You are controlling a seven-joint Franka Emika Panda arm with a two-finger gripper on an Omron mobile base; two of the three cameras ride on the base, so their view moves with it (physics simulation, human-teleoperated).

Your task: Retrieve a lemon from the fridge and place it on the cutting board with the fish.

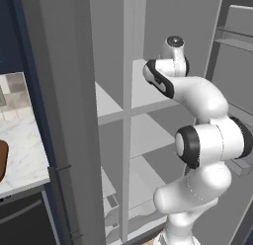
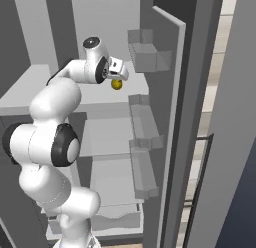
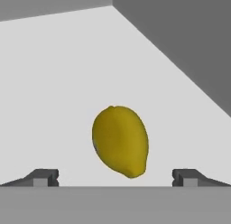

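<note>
Tool poised wide over a lemon inside the open fridge

A smooth, egg-shaped yellow lemon (image 3: 120,141) lies on a flat pale grey shelf (image 2: 30,89) of the fridge (image 1: 59,115); the tool (image 3: 115,178) spreads wide, its dark tips at 8 and 4 o'clock of the fruit, touching nothing.

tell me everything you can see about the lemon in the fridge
The lemon is a small, smooth, dull yellow oval with a slight point at one end, whole and unmarked. It lies on a pale grey fridge shelf near the back corner, resting on the shelf alone. In the hand view it sits centred between the open gripper's fingers, which have not reached it. From the right base view it shows just beneath the hand.
</note>
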